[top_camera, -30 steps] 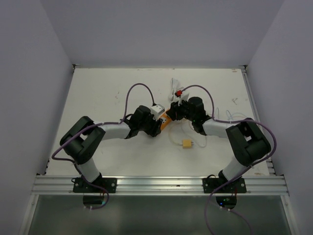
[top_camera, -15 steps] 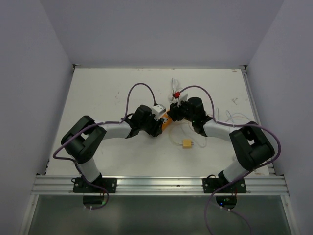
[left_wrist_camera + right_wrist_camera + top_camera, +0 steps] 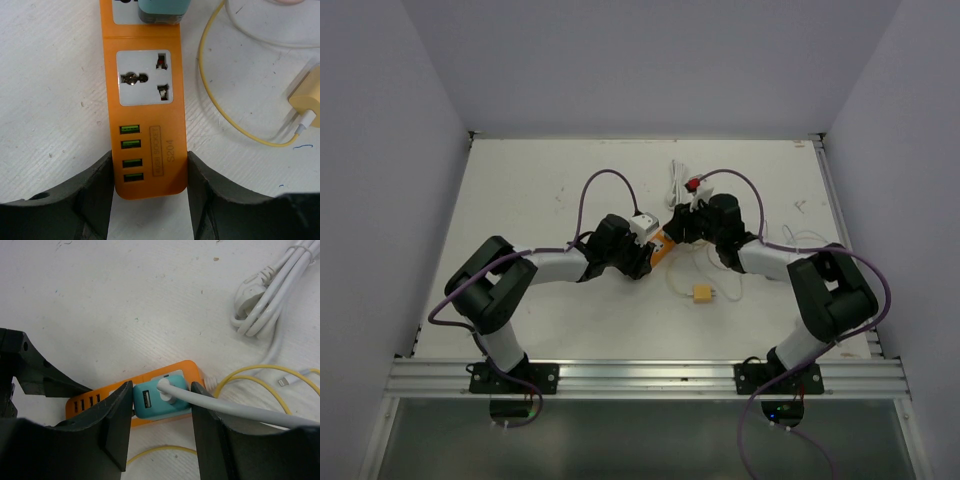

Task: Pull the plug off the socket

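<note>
- Plug [image 3: 150, 402]: teal block with a USB port on its face and a thick white cable [image 3: 240, 412] plugged into it; seated in the end outlet of the orange power strip [image 3: 145, 75], mid-surface.
- Right fingers [image 3: 117, 425]: clamped on the plug's two sides.
- Left fingers [image 3: 97, 182]: clamped across the strip's end bearing four green USB ports.
- Yellow cable [image 3: 200, 52] and bundled white cord [image 3: 270, 295]: lying beside the strip on the white surface [image 3: 50, 75].

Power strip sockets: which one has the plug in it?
The one farthest from the USB ports, holding the teal plug; the socket beside the ports is empty.
</note>
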`<state>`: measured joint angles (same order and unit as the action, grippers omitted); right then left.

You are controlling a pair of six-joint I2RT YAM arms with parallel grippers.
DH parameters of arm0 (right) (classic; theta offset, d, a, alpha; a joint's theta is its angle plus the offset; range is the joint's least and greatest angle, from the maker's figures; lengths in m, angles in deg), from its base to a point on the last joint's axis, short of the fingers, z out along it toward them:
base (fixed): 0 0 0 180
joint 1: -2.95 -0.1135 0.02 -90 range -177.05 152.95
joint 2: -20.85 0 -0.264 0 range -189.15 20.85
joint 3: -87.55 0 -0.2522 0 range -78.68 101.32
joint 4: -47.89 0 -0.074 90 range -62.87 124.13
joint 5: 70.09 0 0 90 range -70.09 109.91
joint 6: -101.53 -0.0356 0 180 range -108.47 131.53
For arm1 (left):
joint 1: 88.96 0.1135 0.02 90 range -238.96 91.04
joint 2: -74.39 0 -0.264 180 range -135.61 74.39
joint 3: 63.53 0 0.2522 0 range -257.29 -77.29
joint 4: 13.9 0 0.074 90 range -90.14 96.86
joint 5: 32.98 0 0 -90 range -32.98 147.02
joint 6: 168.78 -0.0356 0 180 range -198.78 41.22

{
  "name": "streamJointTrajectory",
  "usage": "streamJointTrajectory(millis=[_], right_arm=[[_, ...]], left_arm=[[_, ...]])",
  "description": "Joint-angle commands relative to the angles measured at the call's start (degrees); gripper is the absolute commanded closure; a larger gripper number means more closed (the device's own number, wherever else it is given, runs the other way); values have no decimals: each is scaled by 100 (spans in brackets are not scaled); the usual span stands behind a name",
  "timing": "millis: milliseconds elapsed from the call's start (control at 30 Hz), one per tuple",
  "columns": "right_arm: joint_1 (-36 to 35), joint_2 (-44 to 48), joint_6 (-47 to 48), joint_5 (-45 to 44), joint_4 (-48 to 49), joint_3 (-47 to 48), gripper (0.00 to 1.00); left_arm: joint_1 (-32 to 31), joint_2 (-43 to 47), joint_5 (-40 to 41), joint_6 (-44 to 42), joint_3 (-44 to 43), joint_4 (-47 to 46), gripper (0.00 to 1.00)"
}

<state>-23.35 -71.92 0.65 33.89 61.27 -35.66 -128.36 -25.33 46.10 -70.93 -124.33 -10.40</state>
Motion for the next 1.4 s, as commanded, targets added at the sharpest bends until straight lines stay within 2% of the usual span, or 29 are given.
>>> streamJointTrajectory(millis=[0, 167, 400, 633, 867, 1100, 1367], right_arm=[[46, 119, -855, 756, 215, 574, 100], [-94, 189, -39, 650, -445, 865, 100], [-436, 163, 962, 98, -779, 795, 100], [-770, 154, 1508, -430, -920, 725, 100], [-850, 303, 1448, -642, -982, 751, 100], [-622, 427, 667, -229, -1149, 1032, 100], [-288, 637, 323, 105, -1018, 1076, 100]], left_arm=[[116, -408, 441, 172, 170, 930, 100], [116, -434, 424, 172, 134, 973, 100], [116, -460, 406, 190, 108, 1017, 100], [116, -513, 406, 199, 55, 1017, 100], [108, -557, 406, 207, 29, 1220, 100], [116, -548, 424, 234, 47, 1228, 100], [125, -575, 406, 234, 38, 1237, 100]])
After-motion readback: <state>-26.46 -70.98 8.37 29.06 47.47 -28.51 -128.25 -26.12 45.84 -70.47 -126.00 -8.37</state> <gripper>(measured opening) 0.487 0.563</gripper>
